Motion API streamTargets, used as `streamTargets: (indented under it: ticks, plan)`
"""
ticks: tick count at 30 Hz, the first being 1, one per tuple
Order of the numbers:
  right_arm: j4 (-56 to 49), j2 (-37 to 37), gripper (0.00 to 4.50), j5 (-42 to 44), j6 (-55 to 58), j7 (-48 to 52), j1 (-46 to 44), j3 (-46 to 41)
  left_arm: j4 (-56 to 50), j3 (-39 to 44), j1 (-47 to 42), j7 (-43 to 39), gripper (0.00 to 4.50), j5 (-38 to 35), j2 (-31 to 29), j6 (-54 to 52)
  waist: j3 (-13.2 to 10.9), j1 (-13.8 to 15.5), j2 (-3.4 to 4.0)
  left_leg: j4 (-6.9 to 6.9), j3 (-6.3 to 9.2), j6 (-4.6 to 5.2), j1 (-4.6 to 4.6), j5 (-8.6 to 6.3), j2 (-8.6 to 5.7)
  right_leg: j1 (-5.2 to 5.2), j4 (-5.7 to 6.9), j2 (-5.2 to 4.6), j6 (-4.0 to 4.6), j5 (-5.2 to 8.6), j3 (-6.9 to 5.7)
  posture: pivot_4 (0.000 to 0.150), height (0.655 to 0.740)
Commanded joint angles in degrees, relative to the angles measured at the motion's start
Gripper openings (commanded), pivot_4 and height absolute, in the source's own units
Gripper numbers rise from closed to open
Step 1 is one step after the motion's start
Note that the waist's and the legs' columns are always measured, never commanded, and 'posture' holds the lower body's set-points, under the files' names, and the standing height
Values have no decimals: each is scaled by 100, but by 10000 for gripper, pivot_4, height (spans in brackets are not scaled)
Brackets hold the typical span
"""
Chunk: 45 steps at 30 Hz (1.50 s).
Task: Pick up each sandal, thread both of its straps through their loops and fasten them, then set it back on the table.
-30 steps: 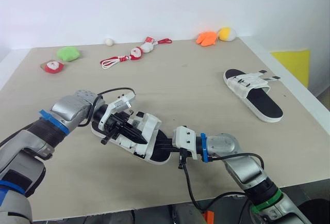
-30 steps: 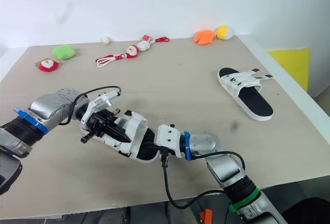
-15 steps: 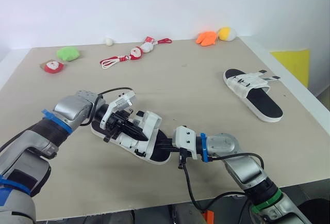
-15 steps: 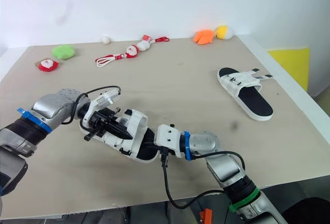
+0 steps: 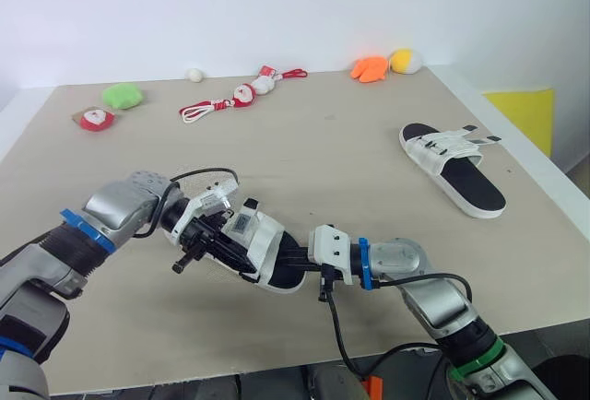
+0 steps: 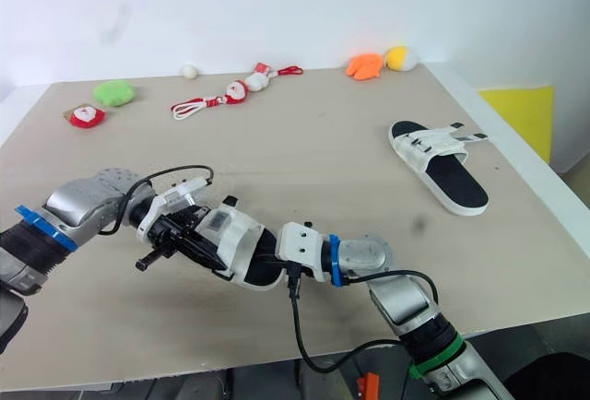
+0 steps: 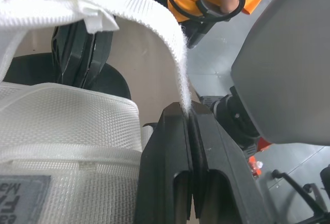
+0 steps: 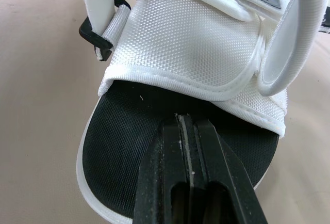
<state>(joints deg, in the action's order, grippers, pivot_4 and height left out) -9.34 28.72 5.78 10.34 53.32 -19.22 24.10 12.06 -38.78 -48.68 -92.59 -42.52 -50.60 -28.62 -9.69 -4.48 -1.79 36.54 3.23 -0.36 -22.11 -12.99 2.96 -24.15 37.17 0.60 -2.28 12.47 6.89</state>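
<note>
Threading step: right gripper point(image 8: 186, 123) jaws clamp the sandal point(image 5: 265, 251), left gripper point(image 7: 188, 115) jaws pinch its strap point(image 7: 149, 25), which likely needs pulling through next.

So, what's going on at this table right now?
The robot is working on the near sandal. Its right gripper is clamped on the toe end, while its left gripper pinches the end of a white strap, holding it arched above the upper. The other sandal lies on the right side of the table, strap ends sticking out. Small toys sit along the far edge.
</note>
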Motion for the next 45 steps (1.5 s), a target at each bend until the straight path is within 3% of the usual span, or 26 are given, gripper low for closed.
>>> streamTargets:
  ticks: [1, 11, 14, 18, 26, 29, 32, 33, 45]
  plan:
    - [579, 101, 0, -335, 383, -28, 144, 168, 309, 266, 27, 9, 735, 383, 227, 167, 2, 2, 3, 0, 0, 0, 0, 0, 0, 0, 1, 1, 1, 1, 0, 1500, 7400]
    - [572, 117, 0, -318, 390, -37, 138, 165, 356, 382, -32, 9, 735, 523, 344, 41, 4, 0, 6, 0, 0, -24, 2, 19, -2, 2, 1, 3, 2, 1, 10, 1500, 7400]
    - [568, 119, 0, -317, 391, -35, 150, 161, 323, 525, -110, 9, 8245, 385, 380, -201, 4, 0, 6, 0, 0, -38, 0, 27, -5, 2, 1, 3, 2, 1, 15, 1500, 7400]
    - [573, 110, 0, -326, 384, -33, 149, 162, 243, 811, -210, 9, 25591, 91, 477, -614, 4, -3, 5, 0, 0, -48, -2, 32, -8, 0, 0, 3, 2, 1, 19, 1500, 7400]
    - [596, 83, 0, -340, 373, -38, 128, 168, 349, 1356, -308, 9, 25591, 69, 881, -1134, 3, -7, 4, -5, 2, -49, -6, 33, -8, -2, 0, 5, 2, 1, 19, 1500, 7400]
    - [604, 80, 0, -343, 369, -39, 121, 169, 374, 1417, -304, 9, 16856, 206, 980, -1160, 3, -21, 5, -6, 2, -49, -7, 33, -8, -4, 1, 6, 2, 1, 19, 1500, 7400]
    - [615, 78, 0, -344, 364, -43, 111, 166, 367, 1437, -275, 9, 1954, 303, 1034, -1139, 2, -25, 4, -8, 3, -49, -7, 33, -8, -3, 1, 7, 2, 1, 20, 1500, 7400]
    - [613, 82, 0, -343, 365, -42, 114, 160, 336, 1402, -252, 9, 608, 337, 1015, -1104, 2, -26, 4, -8, 3, -49, -7, 33, -8, -3, 1, 7, 1, 1, 20, 1500, 7400]
    - [662, 72, 0, -347, 325, -42, 105, 167, 51, 784, 70, 9, 608, 730, 503, -357, 2, -36, 4, -10, 3, -50, -7, 33, -8, -3, 1, 7, 1, 1, 24, 1500, 7400]
